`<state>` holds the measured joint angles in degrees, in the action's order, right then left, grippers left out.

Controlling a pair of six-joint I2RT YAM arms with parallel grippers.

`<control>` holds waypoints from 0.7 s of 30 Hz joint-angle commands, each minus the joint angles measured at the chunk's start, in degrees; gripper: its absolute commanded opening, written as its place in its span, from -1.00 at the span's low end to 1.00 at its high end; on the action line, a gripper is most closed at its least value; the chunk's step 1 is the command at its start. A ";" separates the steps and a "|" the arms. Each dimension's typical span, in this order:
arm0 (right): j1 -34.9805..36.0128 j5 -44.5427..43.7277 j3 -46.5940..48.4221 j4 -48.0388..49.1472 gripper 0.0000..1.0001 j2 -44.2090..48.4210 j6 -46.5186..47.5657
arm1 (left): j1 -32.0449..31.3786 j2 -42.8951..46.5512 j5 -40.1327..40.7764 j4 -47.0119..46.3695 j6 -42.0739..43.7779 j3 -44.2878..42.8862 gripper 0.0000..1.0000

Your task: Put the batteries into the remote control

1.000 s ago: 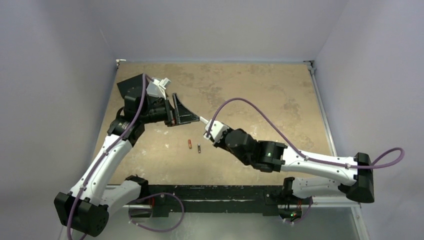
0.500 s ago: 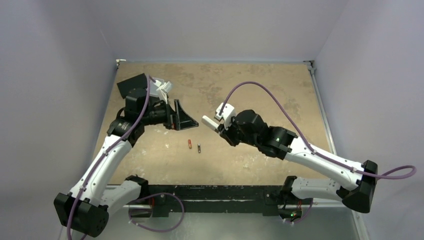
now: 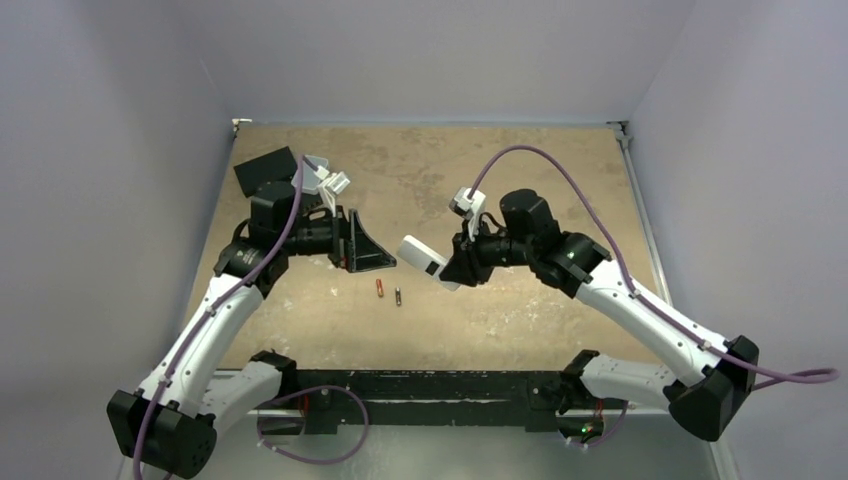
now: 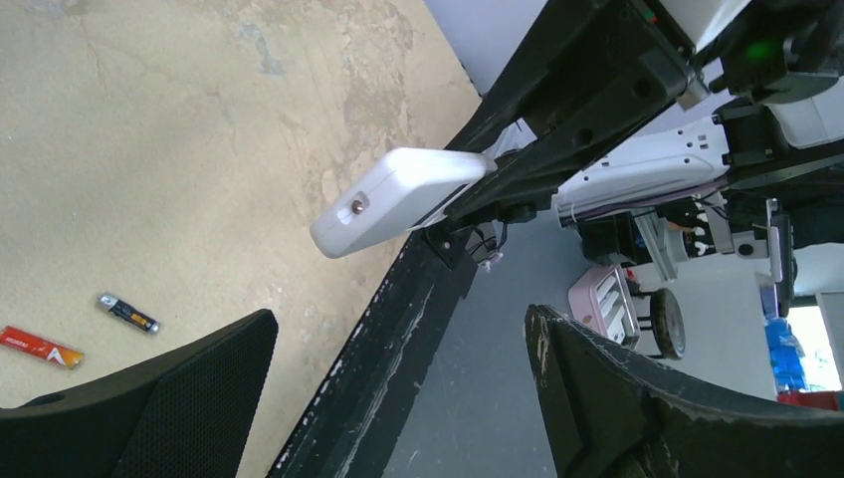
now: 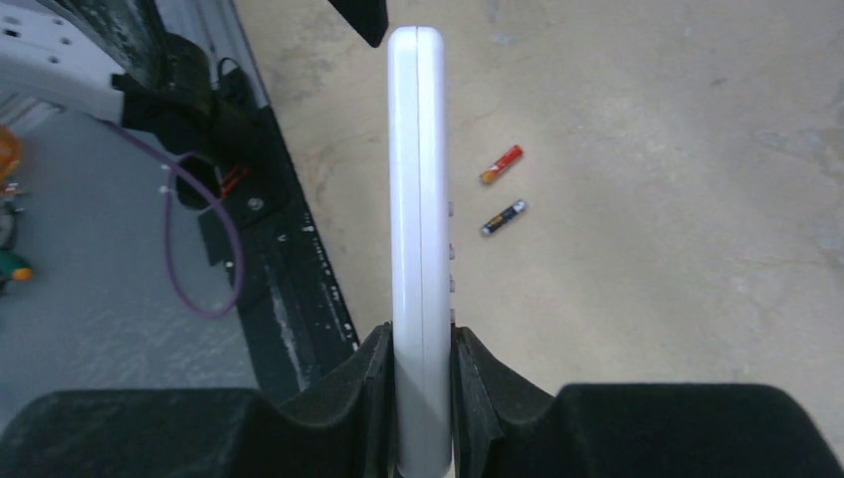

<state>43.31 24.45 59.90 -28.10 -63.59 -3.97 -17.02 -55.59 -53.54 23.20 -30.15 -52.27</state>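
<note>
**Fig.** My right jaws pinched remote control (image 5: 418, 179) edge-on at one end, raised off tabletop (image 3: 520, 170). My left jaws stood spread wide, facing remote's free end, not touching it. Reddish-orange battery (image 3: 379, 288) and dark battery (image 3: 398, 296) lay close together on tabletop, below gap between both jaws, touched by neither.

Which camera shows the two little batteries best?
The right wrist view: the red battery and dark battery lie whole and sharp on the table. The left wrist view shows them bigger but squeezed into its corner. The top view shows only tiny specks.
</note>
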 commanded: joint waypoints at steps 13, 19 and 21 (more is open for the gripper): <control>-5.39 38.93 1.67 8.83 -1.00 -6.64 -8.09 | -4.39 1.60 -5.13 -4.00 0.31 0.14 0.72; -5.35 41.77 0.83 14.34 -1.00 -7.65 -12.39 | -5.66 2.71 -7.72 -6.72 -2.54 0.50 0.61; -5.40 41.63 1.25 14.32 -1.00 -7.98 -12.55 | -5.96 2.62 -8.34 -7.19 -3.03 0.69 0.55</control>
<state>38.17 62.19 59.88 -18.37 -71.31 -13.91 -22.20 -53.87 -58.78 19.77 -31.57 -51.83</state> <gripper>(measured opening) 0.287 0.801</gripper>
